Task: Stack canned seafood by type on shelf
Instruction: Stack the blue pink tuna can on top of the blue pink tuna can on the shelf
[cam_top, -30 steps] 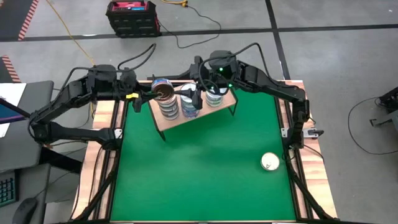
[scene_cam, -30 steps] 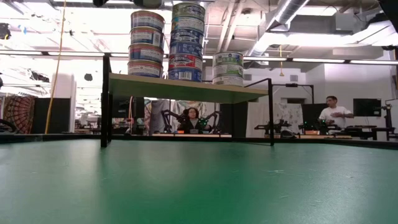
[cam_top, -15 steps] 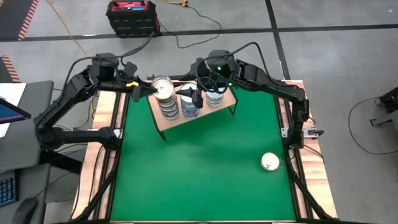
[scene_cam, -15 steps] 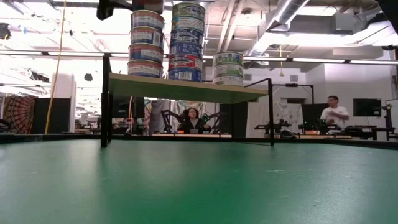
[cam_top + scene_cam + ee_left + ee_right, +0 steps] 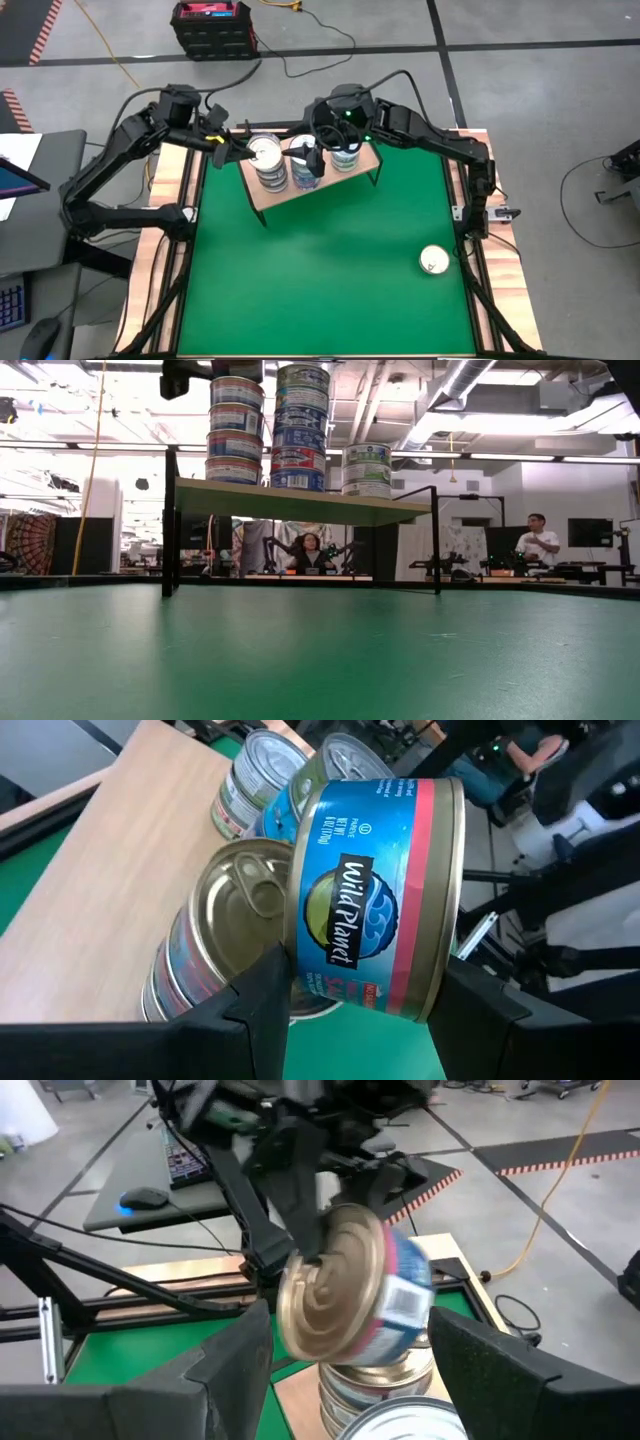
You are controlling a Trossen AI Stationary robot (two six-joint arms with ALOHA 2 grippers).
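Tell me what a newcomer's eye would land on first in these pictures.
First, the blue Wild Planet tin clamped on edge in the left gripper, just above the leftmost can stack on the small wooden shelf. Next, the three stacks of tins rising on that shelf at the table's far edge, with the right gripper over them. Last, one lone tin on the green table, near right.

Only readable label is on the flat round tin with the bright blue wrapper and pink-red band (image 5: 375,895), seen in the left wrist view: "Wild Planet" in white script on a black banner. Beside it there's small print, "NET WT 6 OZ (170g)" as far as I can tell. The other tins' labels are too small to read.
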